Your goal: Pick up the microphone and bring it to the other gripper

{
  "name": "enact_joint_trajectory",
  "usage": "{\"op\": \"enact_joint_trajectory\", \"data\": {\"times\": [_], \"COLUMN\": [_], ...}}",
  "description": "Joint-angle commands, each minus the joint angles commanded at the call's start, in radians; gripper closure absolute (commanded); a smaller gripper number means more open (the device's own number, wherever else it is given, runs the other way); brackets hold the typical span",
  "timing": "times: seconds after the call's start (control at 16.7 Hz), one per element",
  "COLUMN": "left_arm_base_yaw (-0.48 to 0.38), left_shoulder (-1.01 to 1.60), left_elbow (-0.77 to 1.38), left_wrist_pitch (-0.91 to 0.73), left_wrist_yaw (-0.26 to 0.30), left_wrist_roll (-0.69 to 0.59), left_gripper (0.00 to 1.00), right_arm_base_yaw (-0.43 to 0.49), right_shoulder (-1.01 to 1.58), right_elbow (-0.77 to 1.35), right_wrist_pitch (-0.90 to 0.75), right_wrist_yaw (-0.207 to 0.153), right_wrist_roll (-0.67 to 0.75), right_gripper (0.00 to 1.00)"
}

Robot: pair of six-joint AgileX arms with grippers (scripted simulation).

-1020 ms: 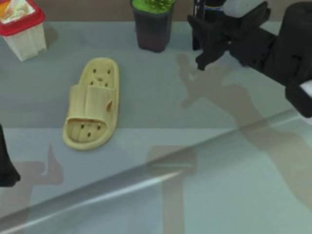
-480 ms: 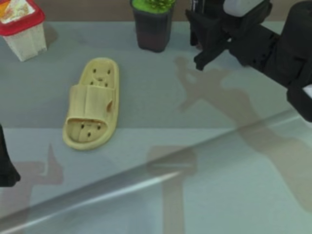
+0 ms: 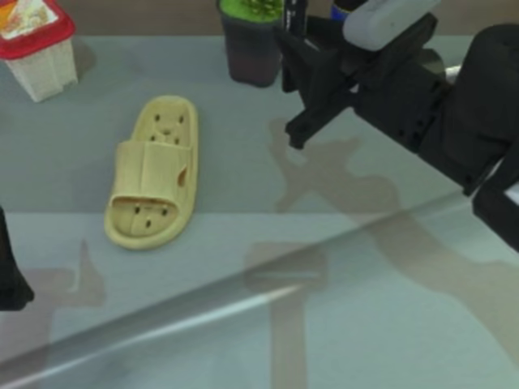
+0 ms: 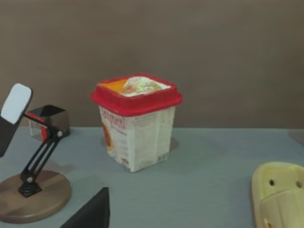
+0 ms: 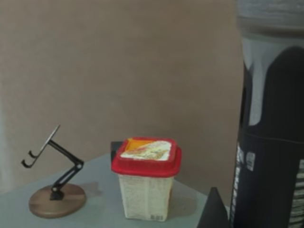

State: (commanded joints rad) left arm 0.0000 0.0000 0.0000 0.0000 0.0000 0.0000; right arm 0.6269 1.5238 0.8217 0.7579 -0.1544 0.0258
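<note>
Microphone, grey mesh head over a slim black handle [image 5: 268, 142]: it fills the near side of the right wrist view, right up against that camera, long axis upright, head on top. The base isn't shown resting on anything. My read is that it's off the worktop [image 3: 243, 186] and carried.

Right gripper [image 3: 293, 81]: raised over the far side of the worktop, right of centre, just beside the dark pot with the green top [image 3: 253, 44]. It looks clamped on the microphone. That's a judgement, since the contact itself is out of frame.

Left gripper [image 3: 10, 279]: parked at the top view's left edge, toward the near side. You can't tell whether it's open or closed.

The relation that matters:
- The receiving gripper lies well apart from the microphone, to the left and toward the near edge.
- The pale yellow foam slipper [image 3: 150, 174] lies roughly between them.
- The red-lidded white tub [image 3: 36, 44] sits far-left, off that line.

The right arm alone has the microphone. For the handover, you'd likely carry it leftward and above the slipper, keeping it upright so a stretch of handle stays free for the left gripper.
</note>
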Motion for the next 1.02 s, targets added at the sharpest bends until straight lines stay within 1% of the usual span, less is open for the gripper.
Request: {"op": "enact_joint_trajectory", "data": {"times": [0.54, 0.66, 0.72, 0.84, 1.02], "left_arm_base_yaw": [0.0, -0.004, -0.01, -0.027, -0.063], "left_shoulder": [0.0, 0.013, 0.034, 0.109, 0.3], "left_elbow": [0.0, 0.011, 0.03, 0.091, 0.223], "left_wrist_pitch": [0.0, 0.005, 0.014, 0.041, 0.101], "left_wrist_yaw": [0.0, 0.012, 0.032, 0.096, 0.234], "left_wrist_roll": [0.0, 0.001, 0.003, 0.009, 0.023], "left_gripper": [0.0, 0.0, 0.0, 0.0, 0.0], "right_arm_base_yaw": [0.0, 0.0, 0.0, 0.0, 0.0], "right_shoulder": [0.0, 0.0, 0.0, 0.0, 0.0], "right_elbow": [0.0, 0.0, 0.0, 0.0, 0.0], "right_wrist_pitch": [0.0, 0.0, 0.0, 0.0, 0.0], "right_wrist_yaw": [0.0, 0.0, 0.0, 0.0, 0.0], "right_wrist_roll": [0.0, 0.0, 0.0, 0.0, 0.0], "right_gripper": [1.0, 1.0, 1.0, 1.0, 1.0]}}
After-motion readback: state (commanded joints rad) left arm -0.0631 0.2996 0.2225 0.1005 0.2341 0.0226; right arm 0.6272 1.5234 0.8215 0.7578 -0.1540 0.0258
